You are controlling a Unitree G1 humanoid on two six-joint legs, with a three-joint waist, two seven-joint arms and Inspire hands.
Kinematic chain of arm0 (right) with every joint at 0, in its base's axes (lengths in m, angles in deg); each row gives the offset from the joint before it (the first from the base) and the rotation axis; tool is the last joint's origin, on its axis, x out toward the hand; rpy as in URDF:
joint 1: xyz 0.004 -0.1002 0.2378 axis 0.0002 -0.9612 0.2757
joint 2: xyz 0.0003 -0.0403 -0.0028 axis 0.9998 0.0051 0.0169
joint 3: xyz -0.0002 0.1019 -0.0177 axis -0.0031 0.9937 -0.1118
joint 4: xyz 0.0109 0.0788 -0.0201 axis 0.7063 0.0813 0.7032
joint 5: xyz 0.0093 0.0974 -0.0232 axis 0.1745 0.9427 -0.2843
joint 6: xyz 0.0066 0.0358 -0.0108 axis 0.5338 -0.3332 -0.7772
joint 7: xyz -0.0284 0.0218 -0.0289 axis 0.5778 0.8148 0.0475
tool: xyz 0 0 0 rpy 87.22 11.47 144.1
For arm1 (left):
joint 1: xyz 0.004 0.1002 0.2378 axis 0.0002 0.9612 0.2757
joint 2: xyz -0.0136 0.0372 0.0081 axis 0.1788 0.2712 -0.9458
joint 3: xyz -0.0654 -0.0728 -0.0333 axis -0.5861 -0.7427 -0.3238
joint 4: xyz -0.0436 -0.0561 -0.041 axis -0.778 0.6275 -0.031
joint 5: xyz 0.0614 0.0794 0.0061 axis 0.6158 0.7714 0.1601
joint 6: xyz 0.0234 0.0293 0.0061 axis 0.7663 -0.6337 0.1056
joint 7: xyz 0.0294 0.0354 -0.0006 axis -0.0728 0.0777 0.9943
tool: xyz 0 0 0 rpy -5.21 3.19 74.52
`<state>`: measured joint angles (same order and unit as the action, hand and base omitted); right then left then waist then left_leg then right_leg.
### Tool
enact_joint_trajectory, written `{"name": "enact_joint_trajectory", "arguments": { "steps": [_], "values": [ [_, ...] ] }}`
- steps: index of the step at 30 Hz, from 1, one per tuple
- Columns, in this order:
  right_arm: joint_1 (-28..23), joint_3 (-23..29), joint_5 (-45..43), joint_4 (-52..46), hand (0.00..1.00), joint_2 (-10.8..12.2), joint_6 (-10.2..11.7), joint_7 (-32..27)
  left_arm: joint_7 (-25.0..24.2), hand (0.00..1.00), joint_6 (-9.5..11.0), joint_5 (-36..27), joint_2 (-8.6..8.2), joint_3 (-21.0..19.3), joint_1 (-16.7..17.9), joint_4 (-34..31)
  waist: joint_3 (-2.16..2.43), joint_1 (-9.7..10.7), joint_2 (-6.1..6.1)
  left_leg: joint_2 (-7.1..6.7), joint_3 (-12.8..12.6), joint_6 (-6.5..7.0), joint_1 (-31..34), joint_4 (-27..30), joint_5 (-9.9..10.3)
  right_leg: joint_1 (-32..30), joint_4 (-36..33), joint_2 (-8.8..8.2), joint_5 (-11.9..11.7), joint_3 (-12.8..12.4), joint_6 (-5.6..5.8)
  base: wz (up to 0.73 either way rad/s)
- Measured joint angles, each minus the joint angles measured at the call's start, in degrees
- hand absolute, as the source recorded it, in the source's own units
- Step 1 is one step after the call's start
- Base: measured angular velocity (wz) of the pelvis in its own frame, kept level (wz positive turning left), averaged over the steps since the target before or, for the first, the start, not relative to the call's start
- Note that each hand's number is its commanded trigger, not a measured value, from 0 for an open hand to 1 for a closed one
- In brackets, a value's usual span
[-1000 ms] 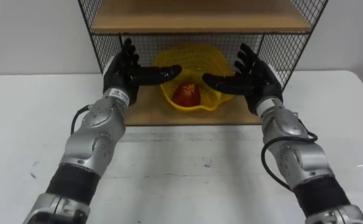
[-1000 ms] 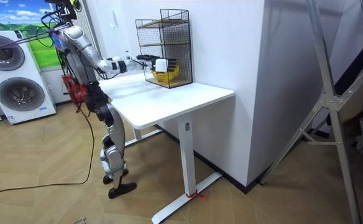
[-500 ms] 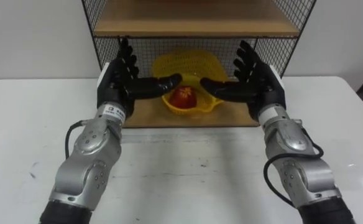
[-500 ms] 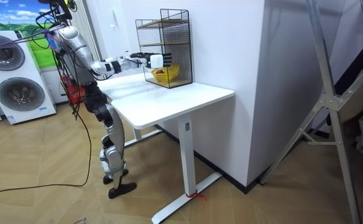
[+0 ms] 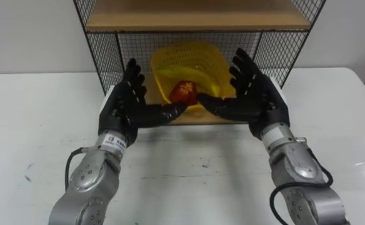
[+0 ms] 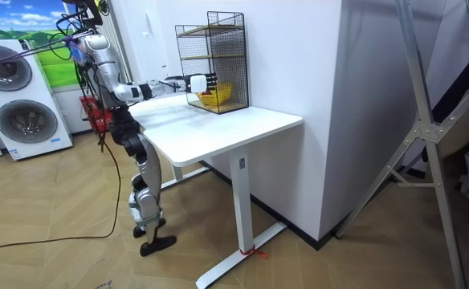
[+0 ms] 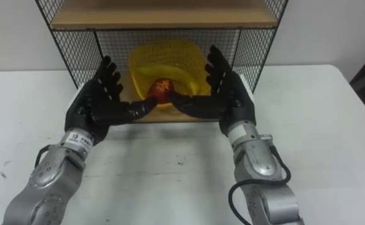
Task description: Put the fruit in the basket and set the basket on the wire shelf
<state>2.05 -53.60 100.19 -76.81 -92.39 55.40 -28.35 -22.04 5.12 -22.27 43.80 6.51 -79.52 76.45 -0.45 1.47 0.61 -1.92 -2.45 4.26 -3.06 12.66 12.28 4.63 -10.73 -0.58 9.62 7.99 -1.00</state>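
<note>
Both hands were open and held nothing, the left hand (image 5: 127,105) and the right hand (image 5: 252,95) with straight fingers spread and thumbs pointing toward each other, just before the yellow basket (image 5: 192,62), which sat with the red fruit (image 5: 184,91) inside on the lower board of the wire shelf (image 5: 105,51), on the white table (image 5: 32,131).

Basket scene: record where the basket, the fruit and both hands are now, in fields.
basket: yellow, on the wire shelf's lower board
fruit: red, inside the basket
left hand: open, fingers spread, front left of the basket
right hand: open, fingers spread, front right of the basket
contact: thumbs near the basket's front rim; touch unclear
table: white, under the wire shelf
</note>
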Motion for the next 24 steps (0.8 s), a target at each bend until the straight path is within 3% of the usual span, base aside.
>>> {"name": "enact_joint_trajectory", "arguments": {
  "steps": [4, 8, 11, 14, 18, 19, 24],
  "values": [
    [-6.7, -0.1, -0.2, -3.4, 0.00, 0.1, 2.9, 1.2, -3.0, 0.00, 2.7, -0.3, 1.53, 0.0, 6.2, -4.1, 0.08, -0.2, -0.08, 0.00, -0.1, 0.00, 0.0, -0.4, 0.0, -0.1, 0.0, 0.07, 0.0, 0.0, 0.00, 0.00],
    [-13.7, 0.1, -1.9, -6.4, 0.00, 0.3, 4.3, 2.9, -4.6, 0.00, 5.2, -0.1, 1.31, -0.7, 12.0, -6.1, 0.40, -0.1, -0.27, 0.00, -0.1, 0.00, 0.1, -0.4, 0.0, -0.1, -0.1, 0.35, 0.0, -0.1, -0.01, 0.00],
    [-17.5, 0.8, -2.0, -7.1, 0.00, 0.1, 7.4, 3.8, -5.3, 0.00, 7.8, -0.1, 1.33, -1.4, 16.2, -7.7, 0.55, -0.2, -0.29, 0.07, -0.2, -0.01, 0.0, -0.4, 0.0, -0.1, -0.1, 0.41, 0.0, -0.3, -0.02, 0.00],
    [-20.0, 3.0, -2.3, -9.2, 0.00, 0.0, 8.3, 3.5, -5.2, 0.00, 9.5, -0.3, 1.35, -3.4, 18.3, -8.9, 0.56, -0.4, -0.29, 0.07, -0.1, -0.02, 0.0, -0.4, 0.0, -0.1, -0.1, 0.56, 0.0, -0.7, -0.04, 0.00],
    [-22.6, 5.2, -4.2, -13.4, 0.00, -0.2, 13.2, 2.9, -4.0, 0.00, 14.9, 0.3, 1.31, -6.7, 19.7, -11.4, 0.66, -0.8, -0.29, 0.08, 0.0, -0.04, -0.1, -0.5, 0.0, 0.0, -0.1, 0.64, 0.0, -0.5, -0.04, 0.00],
    [-22.6, 5.5, -4.4, -13.5, 0.00, -0.2, 13.8, 2.7, -3.7, 0.00, 15.1, 0.4, 1.32, -7.4, 19.7, -11.8, 0.69, -0.9, -0.28, 0.10, -0.1, -0.05, -0.2, -0.5, 0.0, 0.0, -0.1, 0.66, 0.0, -0.6, -0.04, -0.03],
    [-24.4, 9.8, -9.5, -13.8, 0.00, 0.0, 16.8, -2.4, 4.4, 0.00, 18.5, 7.5, 0.87, -13.1, 20.4, -16.1, 0.76, -1.9, -0.20, 0.06, -0.1, -0.05, -0.4, -0.8, 0.0, 0.2, 0.0, 0.65, 0.0, -0.5, -0.05, 0.00]
  ]
}}
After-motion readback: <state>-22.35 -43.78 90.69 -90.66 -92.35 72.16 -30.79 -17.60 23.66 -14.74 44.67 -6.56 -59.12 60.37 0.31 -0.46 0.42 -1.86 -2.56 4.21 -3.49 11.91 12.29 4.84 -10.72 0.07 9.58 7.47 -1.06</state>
